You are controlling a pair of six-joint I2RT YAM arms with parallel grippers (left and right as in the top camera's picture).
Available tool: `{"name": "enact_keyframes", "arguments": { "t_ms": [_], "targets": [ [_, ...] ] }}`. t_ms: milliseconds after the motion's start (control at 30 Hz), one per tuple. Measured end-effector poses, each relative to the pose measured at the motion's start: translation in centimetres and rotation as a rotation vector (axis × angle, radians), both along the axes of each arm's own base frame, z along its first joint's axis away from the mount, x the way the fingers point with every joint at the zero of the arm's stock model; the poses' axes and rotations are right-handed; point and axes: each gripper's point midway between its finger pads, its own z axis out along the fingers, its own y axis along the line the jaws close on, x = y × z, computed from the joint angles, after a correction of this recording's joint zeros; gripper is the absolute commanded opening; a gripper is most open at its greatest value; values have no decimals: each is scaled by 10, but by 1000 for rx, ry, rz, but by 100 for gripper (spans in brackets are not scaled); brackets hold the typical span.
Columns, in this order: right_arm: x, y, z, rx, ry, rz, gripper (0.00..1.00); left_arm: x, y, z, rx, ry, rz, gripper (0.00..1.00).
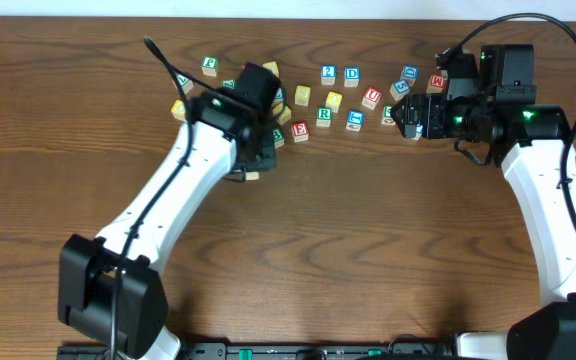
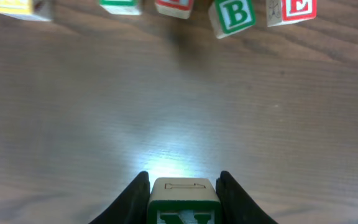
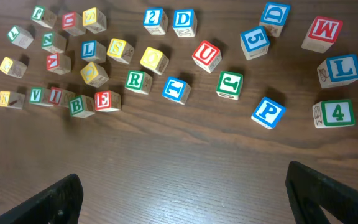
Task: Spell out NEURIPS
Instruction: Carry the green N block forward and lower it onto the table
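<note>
My left gripper (image 2: 184,182) is shut on the green N cube (image 2: 184,204), well above the bare wood in front of the pile. In the overhead view this gripper (image 1: 253,170) sits at the pile's near left side. The right gripper (image 3: 185,198) stands wide open over bare table with nothing between its fingers, and overhead it (image 1: 408,120) hangs at the pile's right end. Ahead of it lie the red E (image 3: 107,100), red U (image 3: 206,55), green R (image 3: 138,80), red I (image 3: 56,95), blue P (image 3: 267,112) and a yellow S (image 3: 118,50).
Other lettered and numbered cubes are scattered along the far side: a blue 2 (image 3: 155,20), D (image 3: 183,22), 5 (image 3: 254,41), red M (image 3: 322,32), green 4 (image 3: 335,114) and green B (image 2: 232,15). Bare wood (image 1: 368,240) stretches toward the near edge.
</note>
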Motion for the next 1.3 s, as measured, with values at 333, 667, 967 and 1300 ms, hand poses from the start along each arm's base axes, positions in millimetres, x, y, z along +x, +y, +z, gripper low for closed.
{"name": "enact_keyframes", "arguments": {
  "t_ms": [333, 667, 967, 1300],
  "targets": [
    [0, 0, 0, 0, 0, 0, 99, 13, -36, -46, -59, -87, -34, 19],
    [0, 0, 0, 0, 0, 0, 99, 10, -42, -88, -22, -16, -50, 19],
    [0, 0, 0, 0, 0, 0, 99, 14, -44, -86, -31, -33, -50, 19],
    [0, 0, 0, 0, 0, 0, 99, 17, -46, -87, -39, -48, -50, 19]
  ]
}}
